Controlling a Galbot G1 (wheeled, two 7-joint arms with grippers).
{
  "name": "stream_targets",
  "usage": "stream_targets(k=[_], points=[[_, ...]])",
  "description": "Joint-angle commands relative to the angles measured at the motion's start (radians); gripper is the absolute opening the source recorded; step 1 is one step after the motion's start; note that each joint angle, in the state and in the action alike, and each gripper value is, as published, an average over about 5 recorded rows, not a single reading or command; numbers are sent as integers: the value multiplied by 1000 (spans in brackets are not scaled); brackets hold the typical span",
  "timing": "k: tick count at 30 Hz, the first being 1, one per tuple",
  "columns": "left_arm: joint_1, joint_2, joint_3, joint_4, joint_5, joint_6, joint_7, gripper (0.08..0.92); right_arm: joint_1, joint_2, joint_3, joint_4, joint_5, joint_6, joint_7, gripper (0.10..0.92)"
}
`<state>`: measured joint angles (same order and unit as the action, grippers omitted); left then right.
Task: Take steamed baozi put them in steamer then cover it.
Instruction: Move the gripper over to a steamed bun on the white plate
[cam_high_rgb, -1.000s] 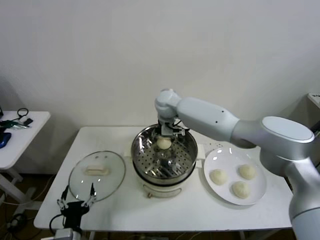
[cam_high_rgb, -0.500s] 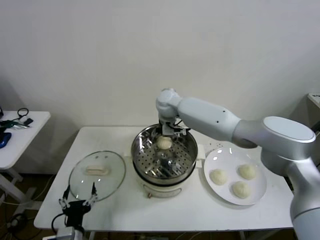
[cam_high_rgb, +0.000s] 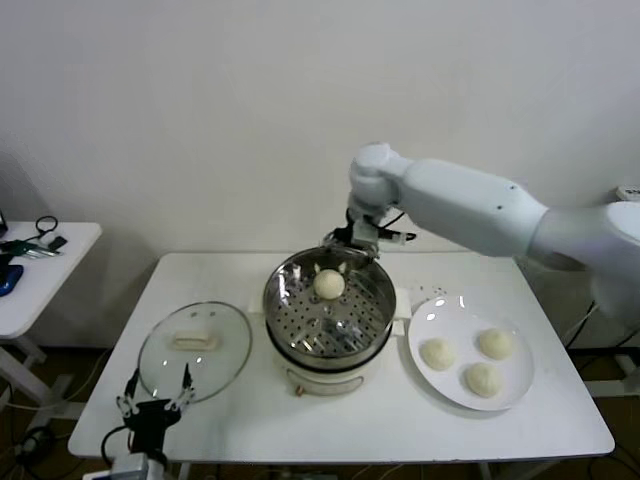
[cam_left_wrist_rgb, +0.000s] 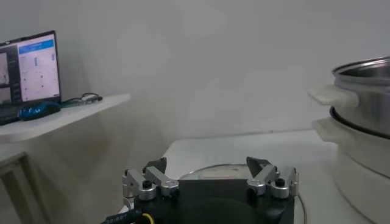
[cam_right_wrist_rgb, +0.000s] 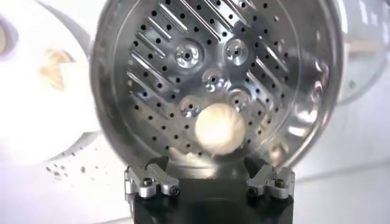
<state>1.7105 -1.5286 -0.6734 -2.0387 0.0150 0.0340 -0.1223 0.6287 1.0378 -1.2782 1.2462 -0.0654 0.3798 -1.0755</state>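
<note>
One bun (cam_high_rgb: 329, 283) down, sitting on the perforated floor toward the back of the steamer (cam_high_rgb: 372, 318). The right end effector (cam_high_rgb: 358, 238) hangs above the back rim, fingers spread and holding nothing. Three buns (cam_high_rgb: 483, 379) wait on the plate (cam_high_rgb: 431, 316) just right of the pot. The lid (cam_high_rgb: 194, 350) lies flat on the counter (cam_high_rgb: 560, 420) to the left, with the left end effector (cam_high_rgb: 153, 405) parked near it, spread too. By my count: a quarter loaded, covering not yet done.

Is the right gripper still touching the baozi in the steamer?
Apart. Right wrist view shows the open right gripper above the baozi lying alone on the steamer floor.
</note>
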Motion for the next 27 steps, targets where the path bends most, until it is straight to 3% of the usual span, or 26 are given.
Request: stream_targets(k=[1, 6, 12, 27], points=[[7, -1, 2, -18, 0, 1, 1, 823, 128, -313, -178, 140, 413, -469, 70, 823], [19, -3, 2, -29, 3, 3, 4, 823, 35, -434, -143, 199, 472, -617, 27, 823], [28, -6, 2, -36, 6, 4, 5, 823, -171, -516, -16, 203, 417, -652, -20, 823], [48, -14, -6, -43, 7, 5, -1, 823, -530, -437, 222, 53, 221, -639, -16, 823]])
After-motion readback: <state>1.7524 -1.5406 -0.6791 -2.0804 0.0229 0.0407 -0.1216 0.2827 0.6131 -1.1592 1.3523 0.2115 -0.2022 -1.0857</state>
